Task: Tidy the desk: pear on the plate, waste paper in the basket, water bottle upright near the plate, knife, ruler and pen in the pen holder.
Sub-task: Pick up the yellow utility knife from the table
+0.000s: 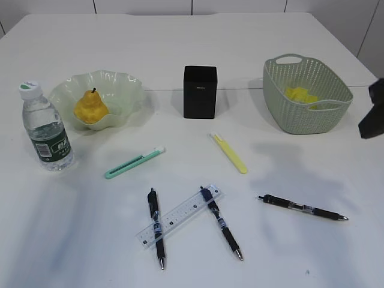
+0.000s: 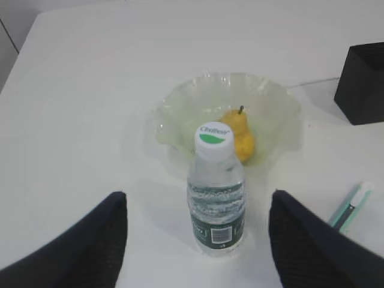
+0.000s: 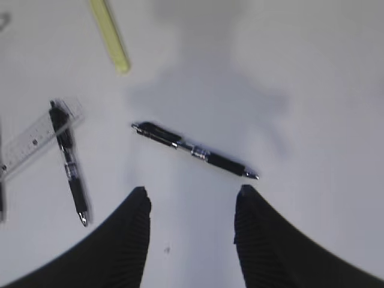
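The water bottle stands upright left of the plate, which holds the pear. My left gripper is open, its fingers wide apart, still short of the water bottle. Yellow waste paper lies in the basket. The pen holder stands mid-desk. A green knife and a yellow knife lie flat. The ruler lies under two pens. My right gripper hovers open just short of a third pen.
A dark part of my right arm shows at the right edge, beside the basket. The desk stretches white behind the pen holder. A seam line runs across it at the plate's level.
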Robot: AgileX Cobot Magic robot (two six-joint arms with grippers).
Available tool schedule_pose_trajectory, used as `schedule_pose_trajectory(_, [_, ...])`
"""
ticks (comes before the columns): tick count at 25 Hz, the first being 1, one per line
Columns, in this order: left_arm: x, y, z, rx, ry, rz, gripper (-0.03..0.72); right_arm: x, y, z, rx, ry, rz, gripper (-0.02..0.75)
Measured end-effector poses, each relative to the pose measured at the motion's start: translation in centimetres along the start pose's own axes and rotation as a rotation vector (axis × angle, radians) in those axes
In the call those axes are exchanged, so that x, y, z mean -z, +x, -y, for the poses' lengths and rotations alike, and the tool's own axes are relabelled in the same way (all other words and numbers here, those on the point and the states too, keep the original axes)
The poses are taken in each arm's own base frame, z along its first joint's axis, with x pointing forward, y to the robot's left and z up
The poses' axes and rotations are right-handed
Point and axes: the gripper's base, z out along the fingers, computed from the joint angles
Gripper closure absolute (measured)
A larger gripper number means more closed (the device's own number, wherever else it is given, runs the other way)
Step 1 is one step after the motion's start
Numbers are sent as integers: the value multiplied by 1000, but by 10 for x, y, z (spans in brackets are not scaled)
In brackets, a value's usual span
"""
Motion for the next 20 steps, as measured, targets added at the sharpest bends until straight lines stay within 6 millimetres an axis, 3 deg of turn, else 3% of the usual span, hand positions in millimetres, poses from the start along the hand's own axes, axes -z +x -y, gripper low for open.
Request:
schedule_pose_trajectory(5, [0,1,0,0,0,-16,167,13,-20,-4,13,-9,39,388])
schedule_pose_trajectory(20, [1,-2,0,0,-1,-10,167,4,-45,-18,11,-172,73,388])
